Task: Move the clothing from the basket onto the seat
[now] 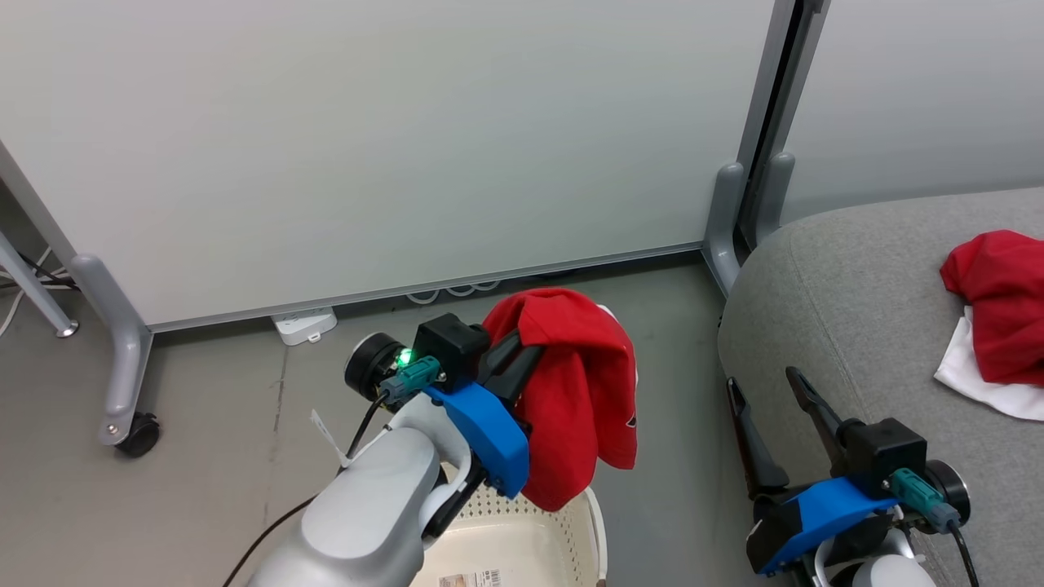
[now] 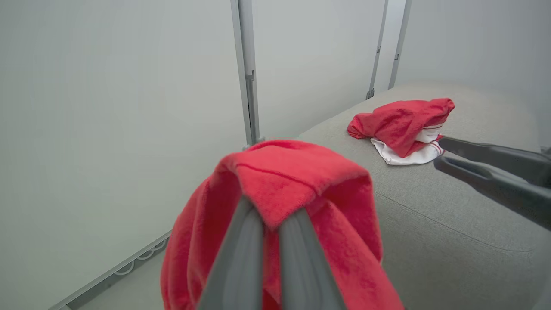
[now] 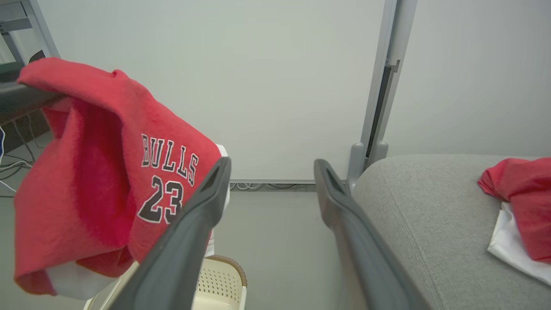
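Red and soft, the lettered garment hung draped over the left fingers, which were closed tight on its top fold. It was held up in the air above the cream basket that stood on the floor, just left of the grey seat. "BULLS 23" showed on its side in the right wrist view. The second garment, red with a white panel, lay bunched on the seat cushion. The right fingers stood spread wide apart and empty, low by the seat's near edge, well clear of both garments. Pale partition panels rose behind.
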You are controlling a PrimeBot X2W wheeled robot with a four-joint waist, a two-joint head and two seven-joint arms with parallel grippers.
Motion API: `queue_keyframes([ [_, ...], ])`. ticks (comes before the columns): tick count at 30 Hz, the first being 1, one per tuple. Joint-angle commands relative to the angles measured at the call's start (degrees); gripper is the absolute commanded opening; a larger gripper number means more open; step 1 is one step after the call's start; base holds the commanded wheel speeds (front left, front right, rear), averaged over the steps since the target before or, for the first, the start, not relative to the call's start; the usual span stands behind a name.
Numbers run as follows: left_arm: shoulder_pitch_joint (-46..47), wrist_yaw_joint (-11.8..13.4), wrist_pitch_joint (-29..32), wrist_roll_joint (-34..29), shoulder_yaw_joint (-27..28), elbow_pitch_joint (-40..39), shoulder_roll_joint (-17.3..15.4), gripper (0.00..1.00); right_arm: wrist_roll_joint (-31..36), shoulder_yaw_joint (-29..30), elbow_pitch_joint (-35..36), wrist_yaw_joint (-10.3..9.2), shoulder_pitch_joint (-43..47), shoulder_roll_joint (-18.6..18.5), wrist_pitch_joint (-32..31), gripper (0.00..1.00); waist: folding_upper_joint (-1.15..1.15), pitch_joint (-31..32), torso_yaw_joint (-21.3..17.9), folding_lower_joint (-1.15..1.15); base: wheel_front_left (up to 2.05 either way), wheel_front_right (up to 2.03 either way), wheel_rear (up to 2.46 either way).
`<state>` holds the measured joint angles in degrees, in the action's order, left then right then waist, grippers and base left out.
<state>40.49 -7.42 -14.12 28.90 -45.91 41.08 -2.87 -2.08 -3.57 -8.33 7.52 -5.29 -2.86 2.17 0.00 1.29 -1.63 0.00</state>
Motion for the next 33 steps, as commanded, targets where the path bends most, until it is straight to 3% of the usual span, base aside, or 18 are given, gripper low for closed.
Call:
queue_keyframes([
  [1,0.5,0.0,0.3,1.0,-0.4,0.0,-0.1,0.00,-0.4,-0.3,0.2,-0.06,0.6,0.0,-0.1,1.00,0.00,0.0,-0.2,0.00,0.00,0.00,0.00],
  [9,1.2,1.3,-0.2,4.0,-3.5,1.4,-0.1,0.00,0.2,-2.7,0.5,-0.05,0.9,0.0,-0.7,1.00,0.00,-0.4,-0.3,0.00,0.00,0.00,0.00],
  [18,2.2,2.4,-0.7,6.8,-6.6,1.4,-0.1,0.00,-2.0,-9.9,-2.7,-0.06,-1.6,0.0,-1.9,1.00,0.00,-0.8,-0.4,0.00,0.00,0.00,0.00],
  [33,3.7,3.3,-1.1,9.9,-11.2,0.1,-0.1,0.00,-5.3,-15.1,-22.2,-0.05,-16.0,0.0,-1.6,1.00,0.00,-1.0,0.7,0.00,0.00,0.00,0.00],
])
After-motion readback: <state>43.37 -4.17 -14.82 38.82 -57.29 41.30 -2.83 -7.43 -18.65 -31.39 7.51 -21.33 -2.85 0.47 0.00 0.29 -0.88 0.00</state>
